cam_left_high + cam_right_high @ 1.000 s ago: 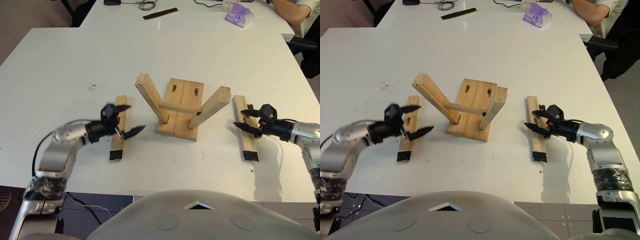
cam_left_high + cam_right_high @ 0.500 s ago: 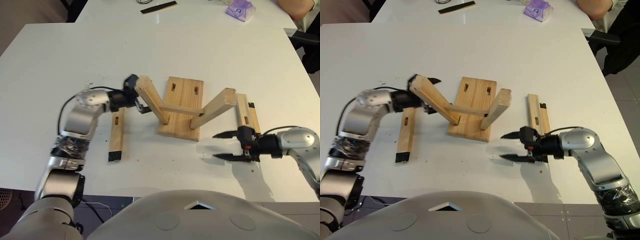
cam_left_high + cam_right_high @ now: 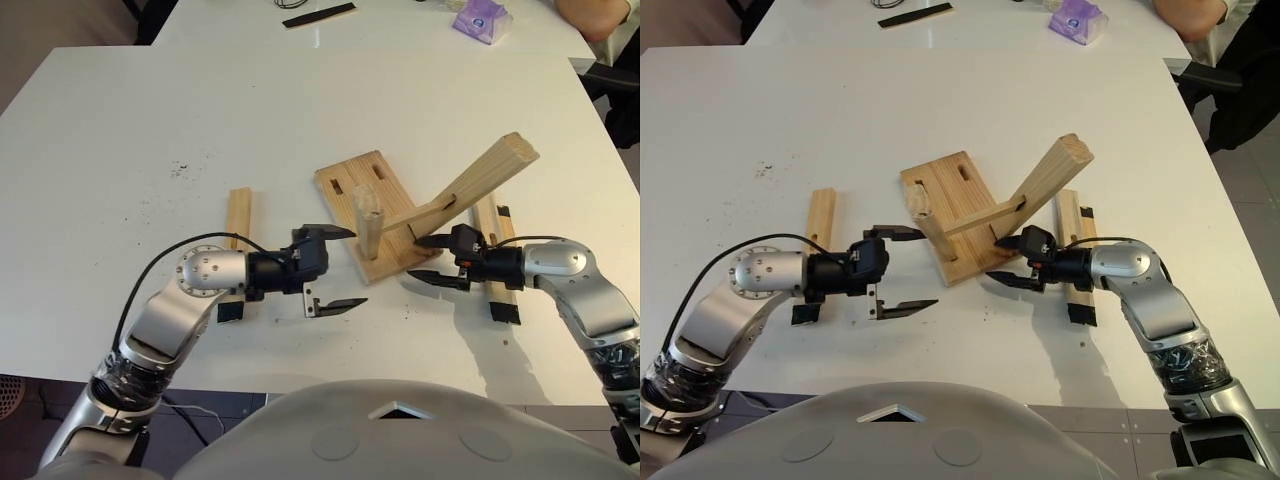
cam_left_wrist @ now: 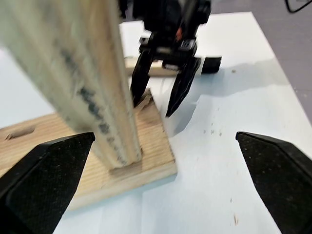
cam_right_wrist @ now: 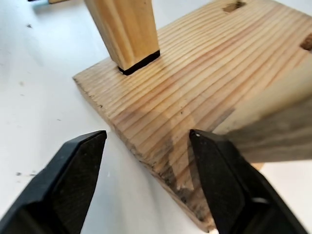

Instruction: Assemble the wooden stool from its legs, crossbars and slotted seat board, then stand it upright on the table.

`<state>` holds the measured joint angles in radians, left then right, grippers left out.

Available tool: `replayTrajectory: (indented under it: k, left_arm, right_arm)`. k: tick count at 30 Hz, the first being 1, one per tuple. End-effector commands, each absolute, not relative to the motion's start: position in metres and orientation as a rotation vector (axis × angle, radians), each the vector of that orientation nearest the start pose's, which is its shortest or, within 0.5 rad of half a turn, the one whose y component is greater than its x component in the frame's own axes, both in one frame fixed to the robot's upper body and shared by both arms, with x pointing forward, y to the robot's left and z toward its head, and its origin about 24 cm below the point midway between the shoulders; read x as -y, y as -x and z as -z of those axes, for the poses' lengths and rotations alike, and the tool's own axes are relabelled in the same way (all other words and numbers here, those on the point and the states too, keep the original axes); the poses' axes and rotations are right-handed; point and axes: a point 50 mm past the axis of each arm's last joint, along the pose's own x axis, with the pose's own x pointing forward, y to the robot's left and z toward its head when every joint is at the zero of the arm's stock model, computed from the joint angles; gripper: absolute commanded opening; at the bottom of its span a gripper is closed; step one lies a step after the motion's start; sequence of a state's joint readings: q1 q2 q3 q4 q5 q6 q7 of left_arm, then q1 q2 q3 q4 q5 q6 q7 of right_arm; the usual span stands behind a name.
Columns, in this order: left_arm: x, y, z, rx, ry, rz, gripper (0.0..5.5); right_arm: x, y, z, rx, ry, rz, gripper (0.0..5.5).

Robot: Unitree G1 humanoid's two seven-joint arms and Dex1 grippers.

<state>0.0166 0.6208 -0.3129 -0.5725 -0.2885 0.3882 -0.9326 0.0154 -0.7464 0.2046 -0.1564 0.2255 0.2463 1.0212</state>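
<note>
Wooden seat board (image 3: 356, 182), at the table's centre, has been swung round within the last half second. The short leg (image 3: 367, 218), leaning leg (image 3: 482, 178) and crossbar (image 3: 408, 213) are kept seated in it. The left gripper (image 3: 352, 266) has been drawn back to the board's 8 o'clock, spread and empty. The right gripper (image 3: 417, 260), likewise spread, has been brought up to its 4 o'clock corner. Two loose legs (image 3: 238, 208) are judged still unfitted.
</note>
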Motion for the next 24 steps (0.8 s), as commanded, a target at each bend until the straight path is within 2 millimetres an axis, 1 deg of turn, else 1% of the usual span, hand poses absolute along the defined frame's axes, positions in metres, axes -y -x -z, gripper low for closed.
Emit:
replayTrajectory:
  k: [1,5,6,8,9,11,13,15,16,18,21,23,24]
  left_arm:
    - [-0.123,-0.194,-0.107,-0.167,-0.31,1.341,5.37]
    - [-0.163,-0.234,-0.11,-0.193,-0.372,1.15,5.37]
    - [-0.171,-0.246,-0.11,-0.19,-0.391,1.083,5.37]
    - [-0.177,-0.265,-0.111,-0.167,-0.402,1.005,5.37]
    - [-0.173,-0.272,-0.112,-0.143,-0.395,0.983,5.37]
    - [-0.155,-0.279,-0.11,-0.091,-0.393,0.998,5.37]
    - [-0.125,-0.281,-0.103,-0.042,-0.46,1.085,5.37]
    - [-0.097,-0.278,-0.099,0.008,-0.523,1.19,5.37]
    - [-0.087,-0.275,-0.097,0.026,-0.549,1.235,5.37]
    - [-0.078,-0.267,-0.09,0.048,-0.613,1.308,5.37]
    - [-0.071,-0.25,-0.066,0.025,-0.663,1.366,5.37]
    - [-0.065,-0.238,-0.052,0.002,-0.652,1.384,5.37]
    - [-0.062,-0.234,-0.048,-0.005,-0.634,1.388,5.37]
  right_arm:
    - [0.198,-0.209,-0.042,-0.514,0.408,-1.162,3.16]
    - [0.193,-0.19,-0.057,-0.483,0.325,-1.263,3.16]
    - [0.193,-0.186,-0.06,-0.485,0.306,-1.283,3.16]
    - [0.195,-0.18,-0.064,-0.498,0.287,-1.312,3.16]
    - [0.197,-0.178,-0.064,-0.511,0.29,-1.317,3.16]
    - [0.202,-0.179,-0.06,-0.543,0.349,-1.303,3.16]
    - [0.209,-0.184,-0.051,-0.575,0.423,-1.264,3.16]
    - [0.212,-0.198,-0.045,-0.58,0.482,-1.193,3.16]
    - [0.211,-0.205,-0.044,-0.568,0.506,-1.172,3.16]
    - [0.206,-0.217,-0.044,-0.522,0.54,-1.136,3.16]
    - [0.197,-0.228,-0.046,-0.476,0.533,-1.117,3.16]
    - [0.189,-0.233,-0.045,-0.454,0.516,-1.114,3.16]
    - [0.186,-0.236,-0.045,-0.448,0.511,-1.113,3.16]
